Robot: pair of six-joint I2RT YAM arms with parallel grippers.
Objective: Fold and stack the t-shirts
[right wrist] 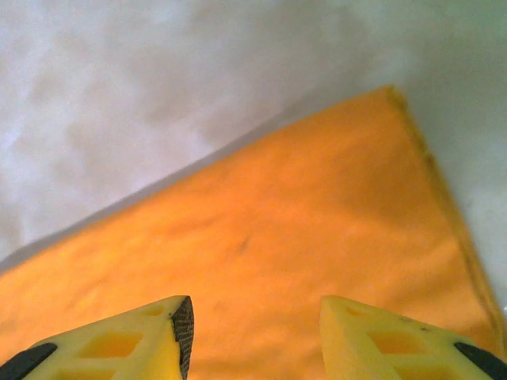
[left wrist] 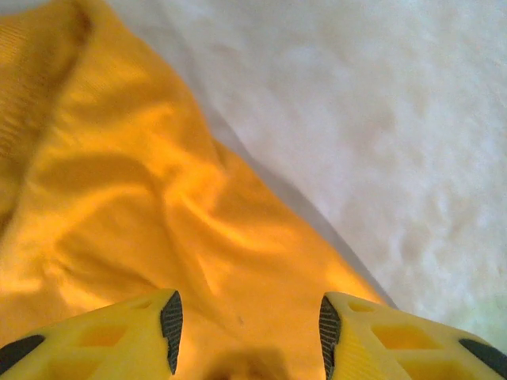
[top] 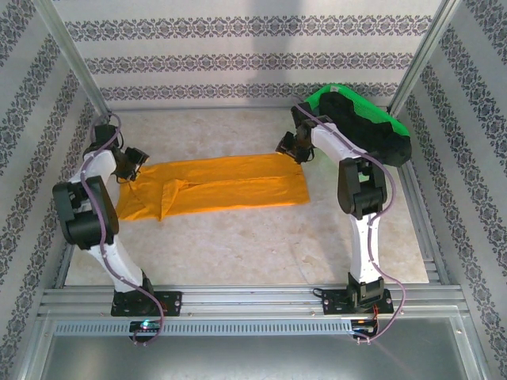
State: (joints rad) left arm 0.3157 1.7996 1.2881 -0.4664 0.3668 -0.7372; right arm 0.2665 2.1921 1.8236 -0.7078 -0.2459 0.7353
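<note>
My left claw (left wrist: 247, 317) and right claw (right wrist: 255, 324) hang half open over the 9 and 2 o'clock ends of the shirt (top: 222, 186), flat on the table (top: 238, 245), probably to pinch it for folding.

Orange t-shirt (top: 214, 188) lies as a flat band across centre frame. Left gripper (top: 131, 166) over its left end, right gripper (top: 290, 147) over its upper-right corner.
</note>
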